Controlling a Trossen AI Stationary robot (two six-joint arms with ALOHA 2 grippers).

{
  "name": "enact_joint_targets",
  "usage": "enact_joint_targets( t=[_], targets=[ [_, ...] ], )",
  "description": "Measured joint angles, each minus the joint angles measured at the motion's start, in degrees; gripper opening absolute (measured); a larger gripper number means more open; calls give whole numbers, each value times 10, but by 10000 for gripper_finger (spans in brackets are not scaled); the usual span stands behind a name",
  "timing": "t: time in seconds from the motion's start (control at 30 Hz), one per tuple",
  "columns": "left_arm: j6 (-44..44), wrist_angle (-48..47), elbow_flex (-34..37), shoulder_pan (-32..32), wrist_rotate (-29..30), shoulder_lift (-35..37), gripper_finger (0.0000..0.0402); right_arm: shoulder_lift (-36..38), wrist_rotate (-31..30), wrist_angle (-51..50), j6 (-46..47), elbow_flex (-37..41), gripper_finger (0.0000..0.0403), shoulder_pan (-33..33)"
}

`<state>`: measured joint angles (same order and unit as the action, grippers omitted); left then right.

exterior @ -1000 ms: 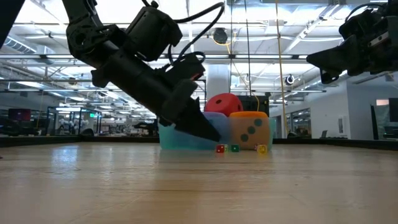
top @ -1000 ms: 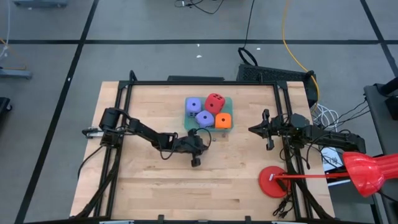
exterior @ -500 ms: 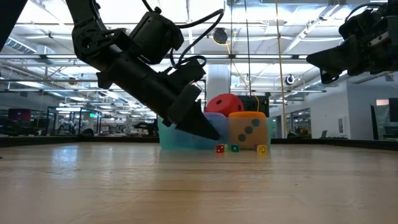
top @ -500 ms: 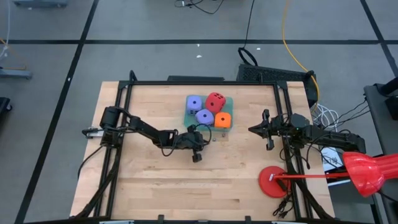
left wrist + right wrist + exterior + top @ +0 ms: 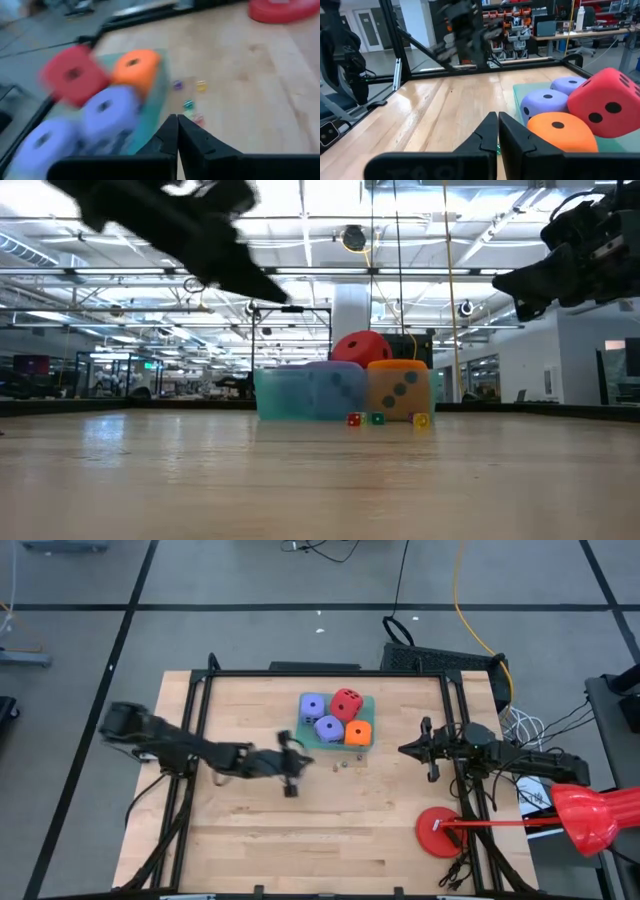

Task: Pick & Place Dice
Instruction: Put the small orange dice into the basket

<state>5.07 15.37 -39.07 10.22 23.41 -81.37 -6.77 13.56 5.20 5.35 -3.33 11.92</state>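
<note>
With all four big dice piled on the green tray, the left gripper hung near them, fingers shut and empty, while the right gripper, also shut, waited beside the table's right edge; a closed approach risked knocking the pile.

Overhead, table-level, two wrist views

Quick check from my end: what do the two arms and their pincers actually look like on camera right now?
Both arms are dark, nearly black, built of slim jointed segments with black cables looped alongside. The left pincer ends in two flat, tapered black fingers pressed together, matte and unmarked. The right pincer looks the same: two smooth black wedge-shaped fingers rising from a wide dark bar. I see faint lettering on the right pincer's bar, but no coloured markings on either arm.
</note>
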Motion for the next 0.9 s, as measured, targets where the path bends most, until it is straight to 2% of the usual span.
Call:
enact_joint_targets(
  t=[0.17, 0.3, 0.4, 0.57, 0.67, 0.8, 0.9],
  targets=[
    [-44, 87, 143, -13, 7, 146, 12, -61, -5, 75, 20, 0, 1, -15],
    [-52, 134, 212, -22, 7, 214, 5, -141, -66, 84, 20, -13, 0, -39],
    [-40, 169, 254, -39, -13, 251, 8, -215, -90, 115, 14, -17, 0, -56],
    [-41, 219, 298, -99, -80, 275, 7, -349, -97, 211, -2, -36, 0, -93],
    [-44, 224, 302, -123, -104, 275, 10, -428, -140, 236, -26, -61, 7, -131],
    [-56, 226, 302, -136, -108, 275, 3, -522, -176, 235, -50, -114, 46, -183],
    [-59, 226, 302, -137, -113, 275, 10, -585, -237, 211, -65, -158, 90, -217]
  ],
)
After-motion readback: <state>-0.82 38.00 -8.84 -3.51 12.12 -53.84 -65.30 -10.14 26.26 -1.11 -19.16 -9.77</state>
